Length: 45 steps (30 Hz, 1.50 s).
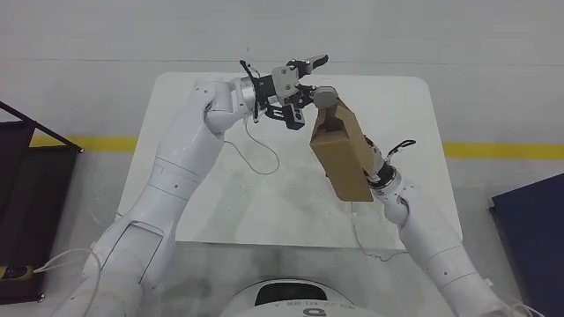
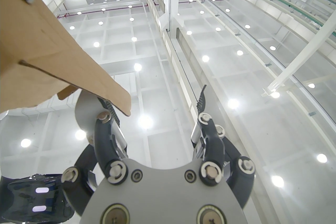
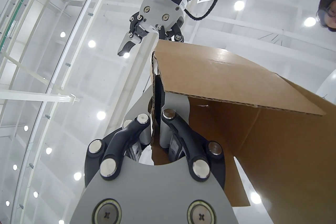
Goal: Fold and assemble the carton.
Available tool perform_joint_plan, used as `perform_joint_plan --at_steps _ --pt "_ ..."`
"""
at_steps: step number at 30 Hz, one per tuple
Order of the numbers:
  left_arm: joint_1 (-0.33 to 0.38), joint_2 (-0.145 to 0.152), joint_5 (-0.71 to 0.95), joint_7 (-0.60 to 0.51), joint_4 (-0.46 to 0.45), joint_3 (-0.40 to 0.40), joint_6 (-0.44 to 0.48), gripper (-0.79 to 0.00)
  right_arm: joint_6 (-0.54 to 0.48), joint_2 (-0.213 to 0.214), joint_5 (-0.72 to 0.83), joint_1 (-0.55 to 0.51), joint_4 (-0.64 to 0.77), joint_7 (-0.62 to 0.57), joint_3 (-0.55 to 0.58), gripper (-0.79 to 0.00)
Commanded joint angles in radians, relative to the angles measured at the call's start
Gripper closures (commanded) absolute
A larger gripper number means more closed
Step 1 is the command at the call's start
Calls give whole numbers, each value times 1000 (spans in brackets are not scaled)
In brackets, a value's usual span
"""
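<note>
Top view: the left claw (image 1: 307,88) hangs over the far middle of the white table (image 1: 211,194). Its jaws are spread wide, released and grasping nothing. One finger points away from the carton, and the other lies right at the carton's far end. The brown carton (image 1: 339,150) is held up off the table and tilted. Its long body runs from the left claw back toward the right claw (image 1: 377,173), which sits at the near end, mostly hidden behind the cardboard, so its grip cannot be judged here.

Left wrist view: the left claw (image 2: 155,100) stands wide open. The carton (image 2: 47,51) comes in from one side, and the corner of a flap (image 2: 115,96) crosses in front of one finger (image 2: 110,135); I cannot tell whether they touch. The other finger (image 2: 207,130) stands free, well apart from the cardboard.

Right wrist view: the right claw (image 3: 156,114) is clenched on an edge of the carton (image 3: 275,135), the wall pinched between both fingers. A flap (image 3: 223,78) folds out above the claw, and beneath it the carton's open end shows bare brown inner walls. Farther off, the left claw (image 3: 141,38) hovers at the flap's far edge, its fingers apart
</note>
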<state>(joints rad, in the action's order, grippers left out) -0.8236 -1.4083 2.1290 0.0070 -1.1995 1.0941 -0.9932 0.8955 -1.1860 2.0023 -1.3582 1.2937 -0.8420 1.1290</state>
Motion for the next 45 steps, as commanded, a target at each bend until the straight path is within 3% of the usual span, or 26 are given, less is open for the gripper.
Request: perform_joint_plan --at_steps 1,12,21,32,45 --pt "0 1 11 6 -4 3 -2 -585 1 -2 -2 2 -2 0 1 0" --pt "2 2 32 30 -12 -12 -5 -545 2 -13 -9 9 -14 6 6 0" --pt "6 1 16 43 2 -49 -19 -560 4 -21 -19 12 -20 8 10 0" --pt "1 29 50 75 -22 -92 -19 -563 37 -30 31 27 -66 15 33 0" --pt "18 60 39 35 -42 -125 -19 -468 42 -38 49 33 -87 53 55 0"
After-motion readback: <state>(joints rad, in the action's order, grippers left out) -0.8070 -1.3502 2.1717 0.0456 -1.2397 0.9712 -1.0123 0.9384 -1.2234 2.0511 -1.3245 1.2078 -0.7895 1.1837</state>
